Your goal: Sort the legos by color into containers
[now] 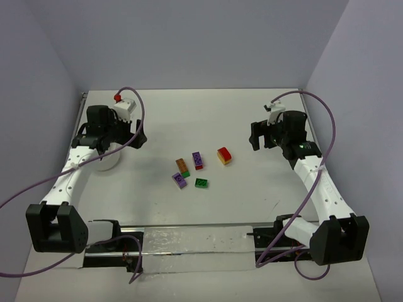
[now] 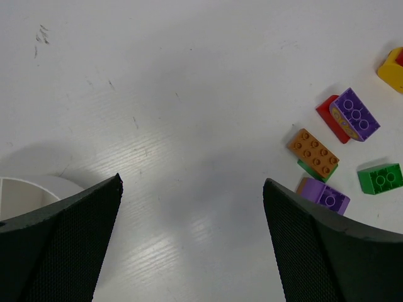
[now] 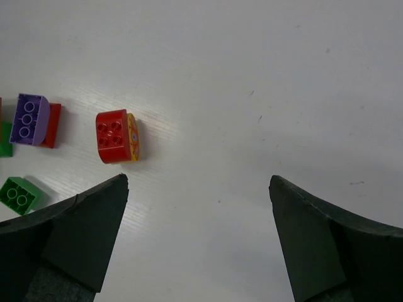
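With left gripper [image 2: 192,182] and right gripper [image 3: 199,179] both spread wide and empty, centre the right one astride the red-and-yellow brick [image 1: 224,155], clear of the purple brick [image 3: 29,118] to its left.

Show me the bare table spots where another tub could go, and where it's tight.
Free: the far strip of table between the bricks and the back wall; the stretch between the white tub and the bricks; the patch between the red-and-yellow brick and the right arm. Crowded: the centre, where the bricks sit close together.
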Controlling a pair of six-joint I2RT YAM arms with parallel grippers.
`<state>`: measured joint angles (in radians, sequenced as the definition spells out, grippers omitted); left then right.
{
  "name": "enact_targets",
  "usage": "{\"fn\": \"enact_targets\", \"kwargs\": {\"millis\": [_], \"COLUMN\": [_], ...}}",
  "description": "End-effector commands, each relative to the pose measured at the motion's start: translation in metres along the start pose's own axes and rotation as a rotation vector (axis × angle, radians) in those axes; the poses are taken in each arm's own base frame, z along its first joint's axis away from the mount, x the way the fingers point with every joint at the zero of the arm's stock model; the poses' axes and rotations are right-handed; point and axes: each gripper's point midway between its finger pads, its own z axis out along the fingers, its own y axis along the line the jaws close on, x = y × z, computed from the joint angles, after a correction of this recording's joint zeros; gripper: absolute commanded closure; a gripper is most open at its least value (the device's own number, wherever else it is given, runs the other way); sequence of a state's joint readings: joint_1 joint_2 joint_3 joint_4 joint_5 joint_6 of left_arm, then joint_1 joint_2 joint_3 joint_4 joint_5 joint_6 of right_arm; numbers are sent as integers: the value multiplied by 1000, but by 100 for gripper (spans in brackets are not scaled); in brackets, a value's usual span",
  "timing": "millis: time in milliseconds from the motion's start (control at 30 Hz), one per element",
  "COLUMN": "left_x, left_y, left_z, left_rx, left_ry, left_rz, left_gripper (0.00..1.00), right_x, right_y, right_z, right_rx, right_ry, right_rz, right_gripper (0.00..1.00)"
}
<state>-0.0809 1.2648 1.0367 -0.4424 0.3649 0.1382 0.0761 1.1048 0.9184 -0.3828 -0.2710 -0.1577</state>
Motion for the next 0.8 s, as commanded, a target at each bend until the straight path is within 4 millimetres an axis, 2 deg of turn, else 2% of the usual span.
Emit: {"fn": "enact_targets", "kwargs": {"millis": [0, 67, 133, 167, 233, 367, 500, 567, 667, 733, 767], "left_x": [-22, -24, -25, -18, -10, 11, 29, 40, 55, 66, 72], "left_y": [-17, -32, -59, -73, -118, -170, -209, -228, -246, -255, -253], "left_z": [-7, -6, -3, -2, 6, 17, 27, 33, 45, 52, 55], "left_rx": [70, 119, 212, 254, 361, 498, 600, 638, 656, 663, 643], "left_ry": [-42, -30, -7, 31, 105, 222, 285, 324, 401, 456, 498], "left_rz": [91, 155, 262, 312, 452, 631, 757, 823, 898, 932, 947], "left_gripper": [1, 1, 1, 1, 1, 2, 6, 6, 9, 10, 12], "right_x": [-20, -19, -18, -16, -14, -6, 7, 6, 13, 11, 14], "right_y": [-1, -1, -2, -3, -5, -14, -37, -48, -70, -74, -76], "right_z": [-3, -2, -1, -1, 0, -3, -8, -13, -23, -27, -29], "right_rx": [3, 3, -3, -5, -10, -7, 3, -1, 11, 11, 15], "right_ry": [-39, -34, -24, -15, 7, 36, 72, 83, 114, 109, 116], "right_rz": [-12, -11, -4, 1, 13, 39, 103, 131, 195, 193, 197], "right_gripper": [0, 0, 0, 0, 0, 0, 0, 0, 0, 0, 0]}}
